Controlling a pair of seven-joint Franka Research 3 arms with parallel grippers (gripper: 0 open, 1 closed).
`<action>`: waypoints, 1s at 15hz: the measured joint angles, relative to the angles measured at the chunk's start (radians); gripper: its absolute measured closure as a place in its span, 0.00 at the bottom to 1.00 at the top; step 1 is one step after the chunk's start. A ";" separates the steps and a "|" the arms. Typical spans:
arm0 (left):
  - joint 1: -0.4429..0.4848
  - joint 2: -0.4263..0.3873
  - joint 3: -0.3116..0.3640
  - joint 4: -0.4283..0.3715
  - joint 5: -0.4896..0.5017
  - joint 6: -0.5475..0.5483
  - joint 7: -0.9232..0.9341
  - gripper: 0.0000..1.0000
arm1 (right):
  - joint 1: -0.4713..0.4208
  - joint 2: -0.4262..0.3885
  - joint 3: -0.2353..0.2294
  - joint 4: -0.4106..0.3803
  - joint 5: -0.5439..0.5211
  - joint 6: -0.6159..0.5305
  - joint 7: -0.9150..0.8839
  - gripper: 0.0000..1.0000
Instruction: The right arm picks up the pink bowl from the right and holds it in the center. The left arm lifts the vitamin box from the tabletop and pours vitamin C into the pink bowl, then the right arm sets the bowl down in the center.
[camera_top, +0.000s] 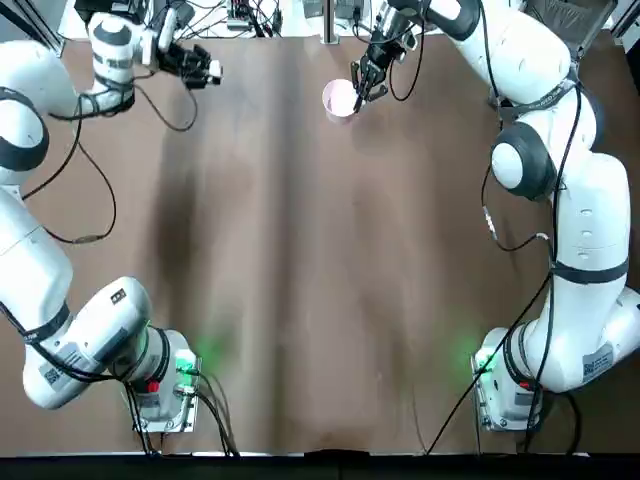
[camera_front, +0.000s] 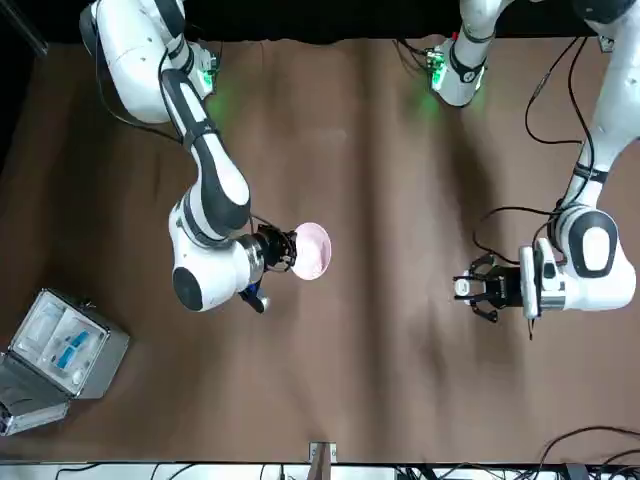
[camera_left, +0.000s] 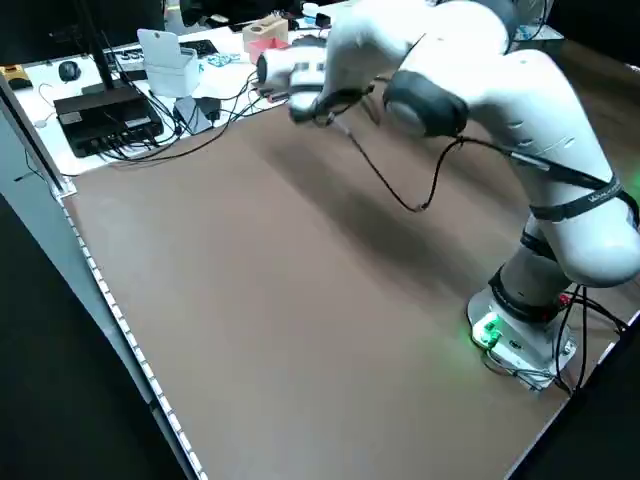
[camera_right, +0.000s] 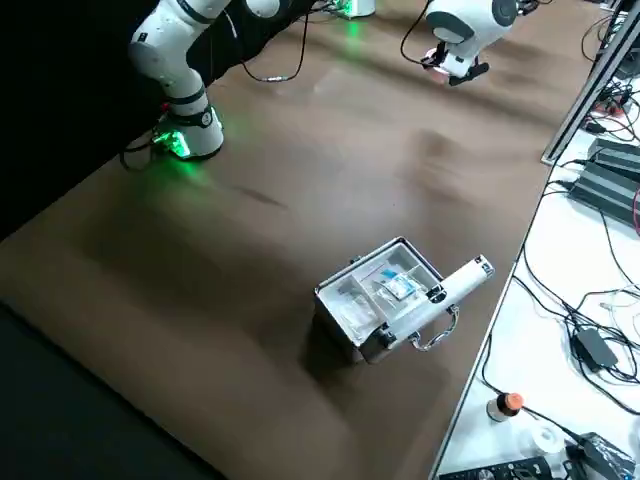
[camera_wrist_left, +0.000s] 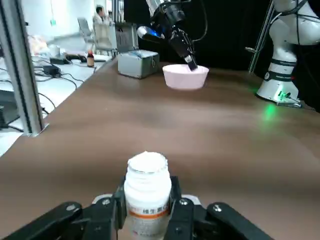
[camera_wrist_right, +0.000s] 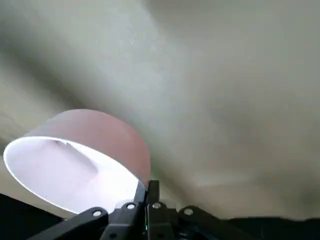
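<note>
The pink bowl (camera_top: 339, 97) is at the far middle of the tabletop (camera_top: 320, 280), and my right gripper (camera_top: 364, 84) is shut on its rim. In the front view the bowl (camera_front: 312, 250) shows its whitish inside beside that gripper (camera_front: 284, 249). From the right wrist view the rim of the bowl (camera_wrist_right: 75, 165) is pinched between the fingertips (camera_wrist_right: 152, 189). Whether the bowl touches the table I cannot tell. At the far left, my left gripper (camera_top: 205, 70) is shut on the vitamin box (camera_wrist_left: 146, 192), a small whitish bottle held upright, also seen from the front (camera_front: 462, 288).
An open grey hinged case (camera_front: 60, 350) with blue-white contents lies near the far right corner, seen too in the right side view (camera_right: 385, 300). Cables and electronics (camera_left: 110, 110) line the bench beyond the far edge. A metal post (camera_wrist_left: 20, 75) stands by that edge.
</note>
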 joint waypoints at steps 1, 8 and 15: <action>0.026 0.036 0.008 -0.001 0.000 -0.008 0.066 0.65 | 0.003 0.002 0.000 -0.001 -0.029 0.025 -0.060 0.98; 0.042 0.190 0.038 -0.010 -0.011 -0.024 0.273 0.65 | 0.069 0.121 0.000 -0.017 -0.063 0.247 -0.192 0.98; 0.042 0.223 0.111 -0.010 -0.020 -0.024 0.349 0.65 | 0.086 0.209 0.000 -0.015 -0.063 0.310 -0.195 0.98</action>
